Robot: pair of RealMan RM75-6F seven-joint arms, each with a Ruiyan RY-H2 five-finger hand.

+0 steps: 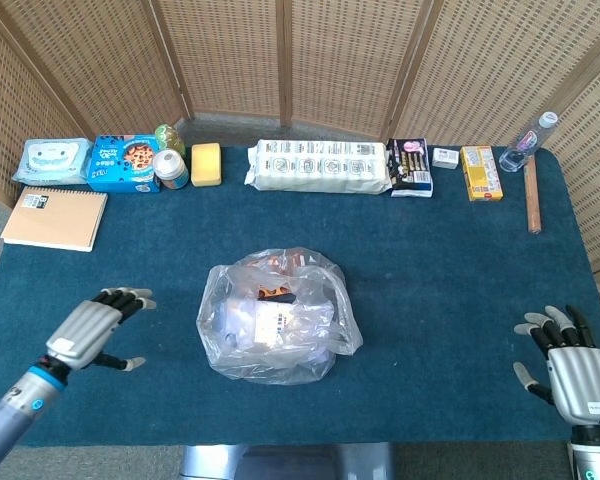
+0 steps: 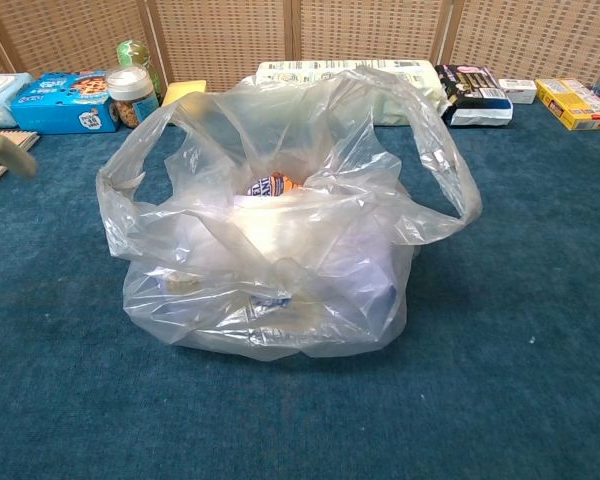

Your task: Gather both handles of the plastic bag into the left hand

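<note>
From the head view, a crinkled, clear plastic bag [image 1: 278, 315] sits slumped in the middle of the blue felt-like worktop [image 1: 440, 260], with packaged goods showing through its film. The left hand [image 1: 92, 327], grey-backed with dark fingers, hovers to the bag's left with fingers spread and holding nothing. The right hand [image 1: 570, 366] sits well apart at the near right corner, fingers also splayed and empty. A long white soft pack [image 1: 318, 166] and a tan notebook [image 1: 54, 218] lie along the far side.

From the chest view, the bag's two handles, left loop [image 2: 140, 160] and right loop [image 2: 448, 170], stand open and apart above its puckered mouth. A blurred fingertip [image 2: 8, 153] shows at the left edge.
</note>
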